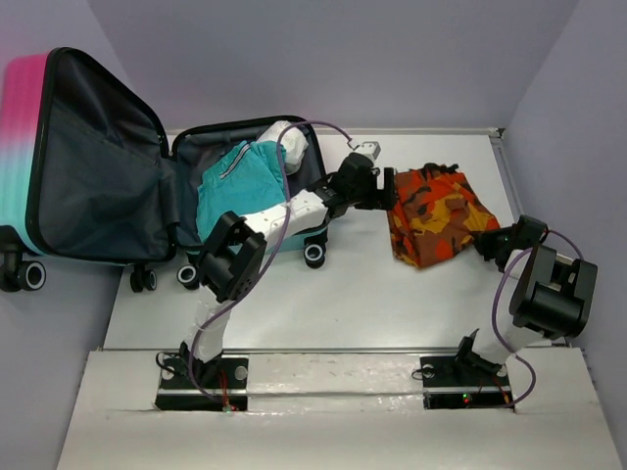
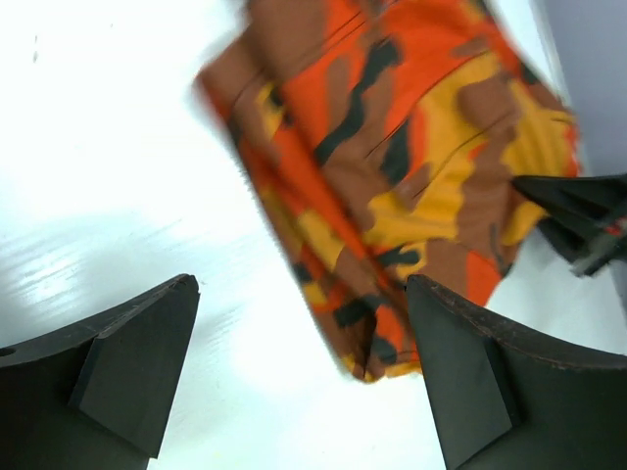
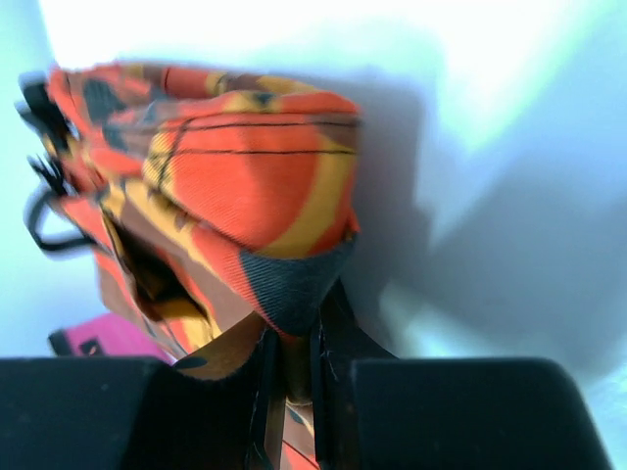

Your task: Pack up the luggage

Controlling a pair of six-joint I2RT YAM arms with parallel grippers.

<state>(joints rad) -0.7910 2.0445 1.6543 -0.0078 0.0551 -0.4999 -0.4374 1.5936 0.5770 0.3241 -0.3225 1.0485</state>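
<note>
Right claw [image 3: 294, 345] clenched on camouflage cloth [image 1: 431, 217], left claw [image 2: 299, 294] spread beside, luggage [image 1: 98, 176] open, lengthwise near-far, wheels [image 1: 313, 256] nearest.

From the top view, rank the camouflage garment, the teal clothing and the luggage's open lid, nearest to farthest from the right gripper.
1. Camouflage garment, pinched in the right gripper, on the table's right side.
2. Teal clothing, inside the luggage base, left of centre.
3. Open lid, far left.
</note>
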